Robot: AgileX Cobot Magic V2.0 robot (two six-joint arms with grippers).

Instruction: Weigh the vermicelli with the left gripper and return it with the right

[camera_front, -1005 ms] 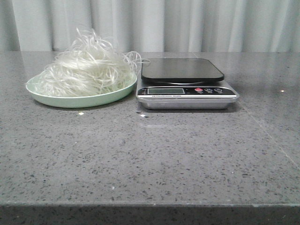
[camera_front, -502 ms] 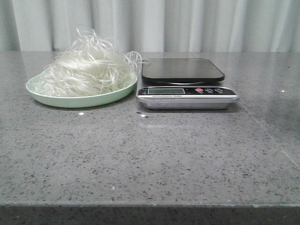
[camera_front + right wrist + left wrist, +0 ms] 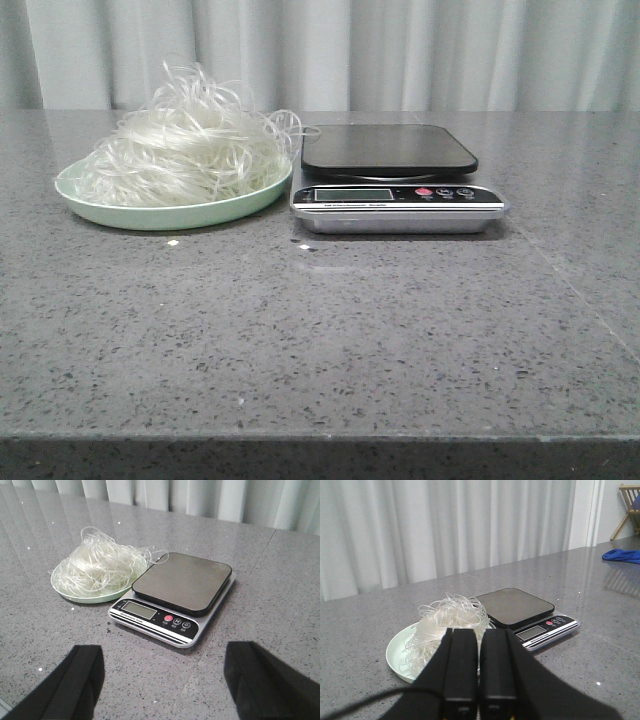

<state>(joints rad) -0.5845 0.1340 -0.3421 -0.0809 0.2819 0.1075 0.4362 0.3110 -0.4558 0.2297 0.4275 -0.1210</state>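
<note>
Vermicelli (image 3: 185, 145) heaped on a pale green plate (image 3: 150, 213), which stands just left of the kitchen scale (image 3: 398, 180) on the grey desk (image 3: 320, 330); a few loose loops reach toward the scale's dark platform (image 3: 390, 148), which is bare. The mound has no clear heading: it is a rounded tangle, slightly wider than tall, its long axis running left–right along the plate, with stray strands sticking upward.

Left hand (image 3: 479, 670): fingers pressed together with no gap, holding nothing, hanging near the plate on the side away from the scale's far edge. Right hand (image 3: 165, 680): fingers spread wide, empty, facing the scale from the display (image 3: 138, 610) side.

Judged step: the job is done, the vermicelli weighed and back on the plate. To do the first pick-up well in a repeat, the left hand should spread fully before descending, close deep in the middle of the mound rather than on the springy top loops, lift clear of the plate rim so trailing strands do not drag it, then set the bundle centred on the platform.
</note>
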